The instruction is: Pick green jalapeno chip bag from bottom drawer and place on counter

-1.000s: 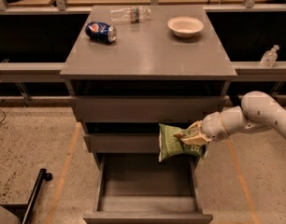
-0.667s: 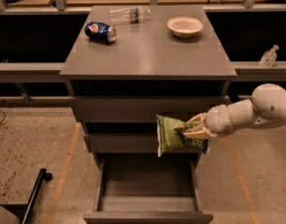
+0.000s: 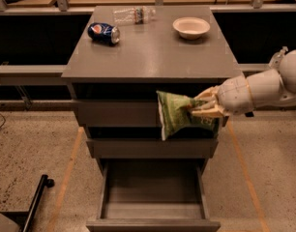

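The green jalapeno chip bag [image 3: 176, 113] hangs in the air in front of the upper drawers, below the counter's front edge, right of centre. My gripper [image 3: 202, 108] reaches in from the right and is shut on the bag's right side. The bottom drawer [image 3: 153, 210] is pulled out and its inside shows nothing in it. The counter [image 3: 153, 52] is the grey top of the cabinet, just above the bag.
On the counter lie a blue soda can [image 3: 103, 33] at the back left, a clear plastic bottle [image 3: 133, 15] at the back, and a white bowl [image 3: 191, 27] at the back right. A black bar [image 3: 34, 200] lies on the floor at the left.
My gripper has lifted the chip bag upward, from the level of the middle drawer to just under the counter's front edge.
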`<state>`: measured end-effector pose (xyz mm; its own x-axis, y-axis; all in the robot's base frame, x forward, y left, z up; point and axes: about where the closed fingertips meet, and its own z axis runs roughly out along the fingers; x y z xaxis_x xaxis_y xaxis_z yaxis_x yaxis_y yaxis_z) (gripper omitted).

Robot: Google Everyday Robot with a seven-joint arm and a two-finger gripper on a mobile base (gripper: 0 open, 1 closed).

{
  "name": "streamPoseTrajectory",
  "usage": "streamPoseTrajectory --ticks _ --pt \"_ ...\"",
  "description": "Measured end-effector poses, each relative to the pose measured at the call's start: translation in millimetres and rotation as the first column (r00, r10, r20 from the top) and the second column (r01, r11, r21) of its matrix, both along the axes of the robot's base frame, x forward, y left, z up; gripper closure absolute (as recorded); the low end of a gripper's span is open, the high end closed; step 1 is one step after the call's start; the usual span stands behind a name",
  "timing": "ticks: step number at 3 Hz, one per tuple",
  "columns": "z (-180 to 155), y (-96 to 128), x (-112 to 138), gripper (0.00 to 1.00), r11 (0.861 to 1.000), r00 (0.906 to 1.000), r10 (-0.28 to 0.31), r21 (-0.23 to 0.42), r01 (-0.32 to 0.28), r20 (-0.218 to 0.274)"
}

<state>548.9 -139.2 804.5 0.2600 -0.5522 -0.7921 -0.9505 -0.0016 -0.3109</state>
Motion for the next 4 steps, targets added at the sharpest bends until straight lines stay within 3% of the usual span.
streamPoseTrajectory --ticks 1,2,3,4 --pt "72.4 1.3 23.9 1.0 1.0 0.9935 -0.015 0.014 0.014 0.113" --pt "72.4 1.5 24.0 1.0 1.0 0.9935 -0.015 0.014 0.014 0.113" --pt "73.9 14.6 32.9 1.0 0.999 0.9893 -0.022 0.037 0.017 0.144" --pt "87.4 33.5 60.8 1.0 0.999 0.9758 -0.03 0.051 0.019 0.216"
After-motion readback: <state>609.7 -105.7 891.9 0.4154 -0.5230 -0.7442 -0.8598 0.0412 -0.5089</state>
